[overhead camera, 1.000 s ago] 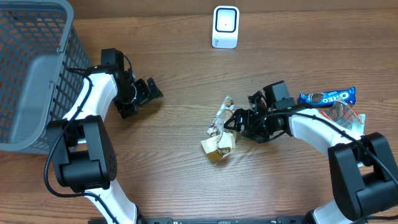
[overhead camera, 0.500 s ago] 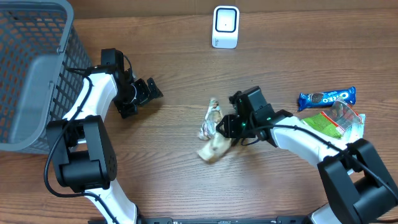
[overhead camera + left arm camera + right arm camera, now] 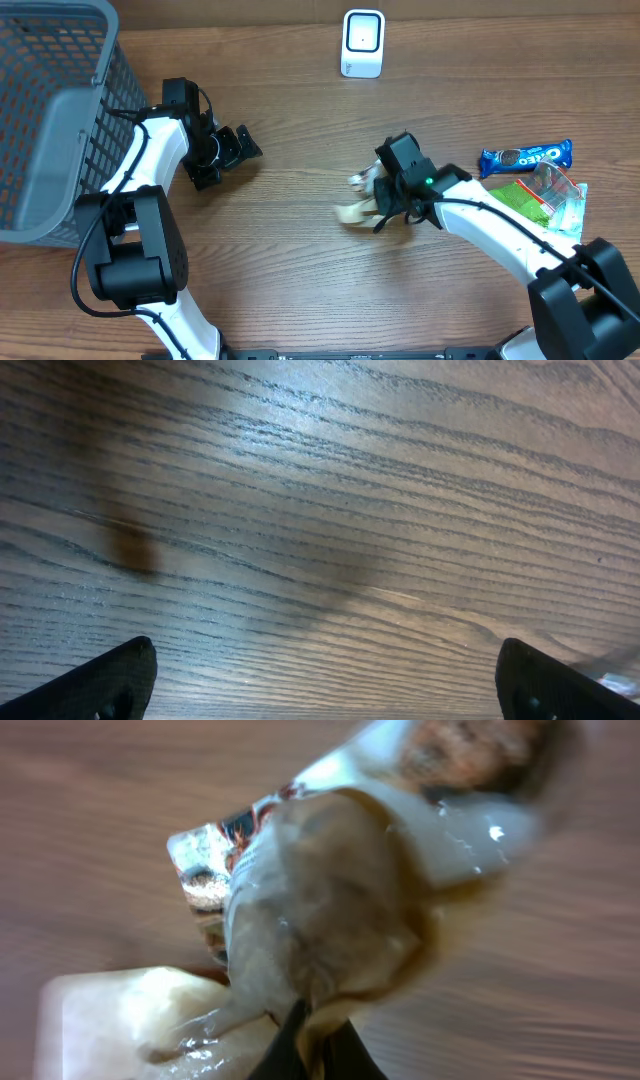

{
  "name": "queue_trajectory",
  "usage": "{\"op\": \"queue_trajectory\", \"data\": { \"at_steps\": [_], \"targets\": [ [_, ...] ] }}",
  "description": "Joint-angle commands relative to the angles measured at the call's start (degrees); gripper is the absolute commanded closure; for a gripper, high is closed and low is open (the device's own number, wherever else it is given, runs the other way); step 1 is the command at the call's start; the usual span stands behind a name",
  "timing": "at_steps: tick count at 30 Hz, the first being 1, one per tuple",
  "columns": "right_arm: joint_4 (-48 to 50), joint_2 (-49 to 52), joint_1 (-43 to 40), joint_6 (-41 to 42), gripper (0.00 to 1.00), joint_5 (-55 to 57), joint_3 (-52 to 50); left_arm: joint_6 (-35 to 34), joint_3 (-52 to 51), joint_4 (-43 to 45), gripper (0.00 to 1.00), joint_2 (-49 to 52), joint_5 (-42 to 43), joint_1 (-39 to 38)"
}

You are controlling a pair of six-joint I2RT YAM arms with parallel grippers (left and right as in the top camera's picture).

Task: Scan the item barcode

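The item is a crinkled clear and tan snack packet (image 3: 358,201), blurred, hanging just left of my right gripper (image 3: 383,203). In the right wrist view the packet (image 3: 320,910) fills the frame, and my right gripper (image 3: 314,1045) is shut on its lower edge, the dark jaws pinching the film. A white barcode scanner (image 3: 362,43) stands at the table's far edge. My left gripper (image 3: 236,146) rests at the left, open. Its two fingertips (image 3: 110,682) sit far apart over bare wood, with nothing between them (image 3: 320,685).
A grey mesh basket (image 3: 50,100) fills the left side. A blue Oreo pack (image 3: 526,155) and a green packet (image 3: 545,200) lie at the right, behind my right arm.
My right gripper closed on the snack packet and pulled it off the table, shifting slightly right. The left arm has not moved.
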Motion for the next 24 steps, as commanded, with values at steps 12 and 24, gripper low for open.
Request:
{"op": "queue_trajectory", "data": {
  "at_steps": [12,24],
  "targets": [
    [29.6,-1.8,-0.1,-42.2,0.96,44.9,8.3,0.1,0.8,0.1,0.0,0.0,-0.3,-0.1],
    [47.4,0.0,-2.4,-60.3,0.96,36.8,8.3,0.1,0.8,0.1,0.0,0.0,-0.3,-0.1]
  ]
}}
